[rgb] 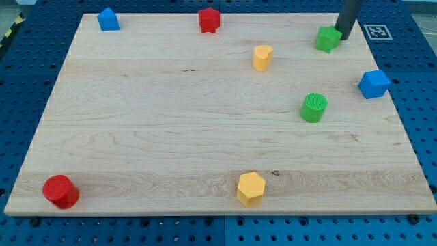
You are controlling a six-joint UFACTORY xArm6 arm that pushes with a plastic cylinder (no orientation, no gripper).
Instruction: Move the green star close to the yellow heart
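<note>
The green star (328, 38) lies near the view's top right on the wooden board (171, 123). The yellow heart (262, 57) lies to its left and a little lower, about a hundred pixels away. My tip (343, 37) stands right against the green star's right side, touching or nearly touching it. The dark rod rises out of the view's top.
A green cylinder (314, 108) lies below the star. A blue cube (374, 84) sits at the right edge. A red star-like block (209, 20) and a blue block (108, 19) are at the top. A yellow hexagon (250, 188) and a red cylinder (61, 191) are at the bottom.
</note>
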